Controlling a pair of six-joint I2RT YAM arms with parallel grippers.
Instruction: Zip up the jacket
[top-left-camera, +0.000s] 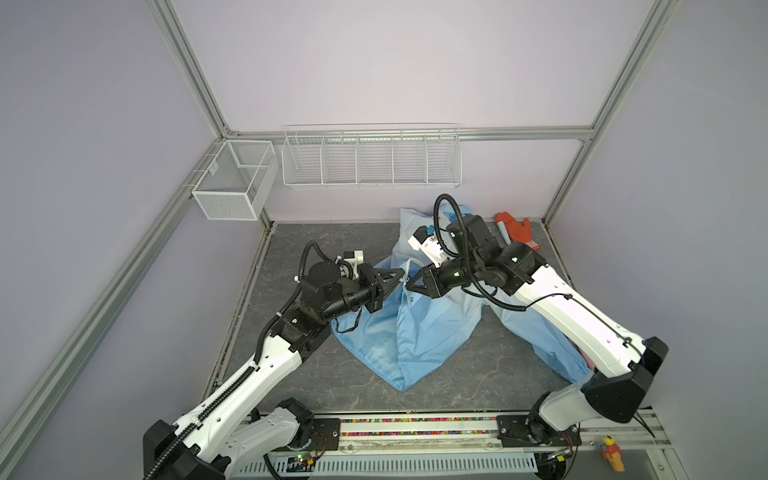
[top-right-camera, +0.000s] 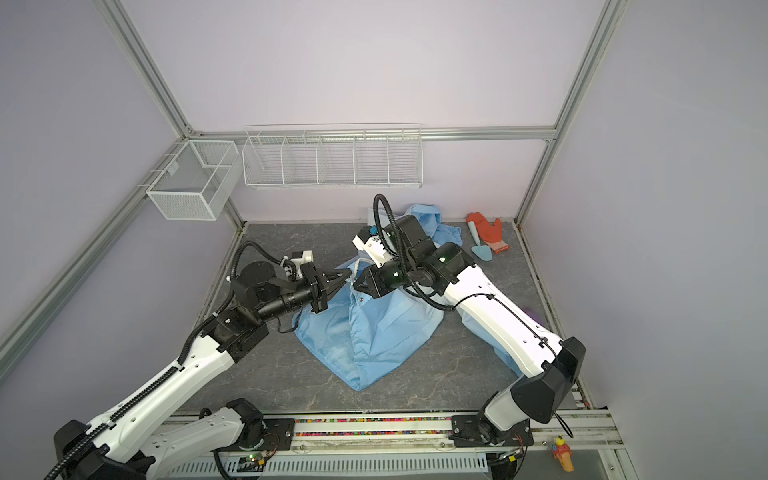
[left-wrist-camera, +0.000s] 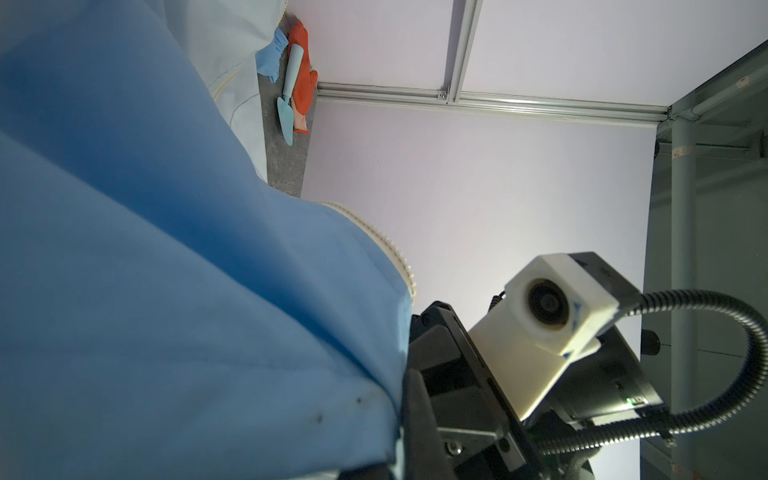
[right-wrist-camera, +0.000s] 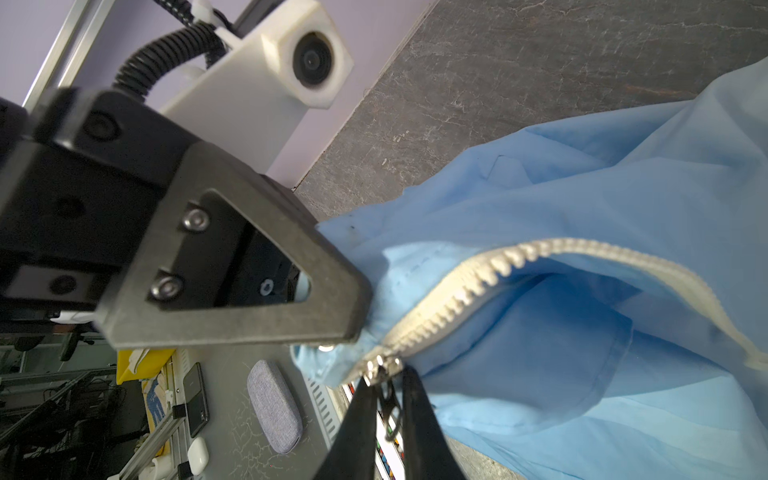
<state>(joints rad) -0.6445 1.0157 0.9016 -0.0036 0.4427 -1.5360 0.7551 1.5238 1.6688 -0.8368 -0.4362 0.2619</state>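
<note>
Blue jacket — white zipper, half open

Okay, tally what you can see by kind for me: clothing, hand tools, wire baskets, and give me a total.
Clothing: 2, the jacket and the orange glove
Hand tools: 1, the light-blue trowel
Wire baskets: 2, the mesh box and the divided rack
Total: 5
Not counted: an unclear purple bit by the right arm.

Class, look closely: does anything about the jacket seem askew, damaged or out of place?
The jacket lies crumpled rather than flat, its zipper gapes open, and small dark specks mark the fabric near the left gripper.
</note>
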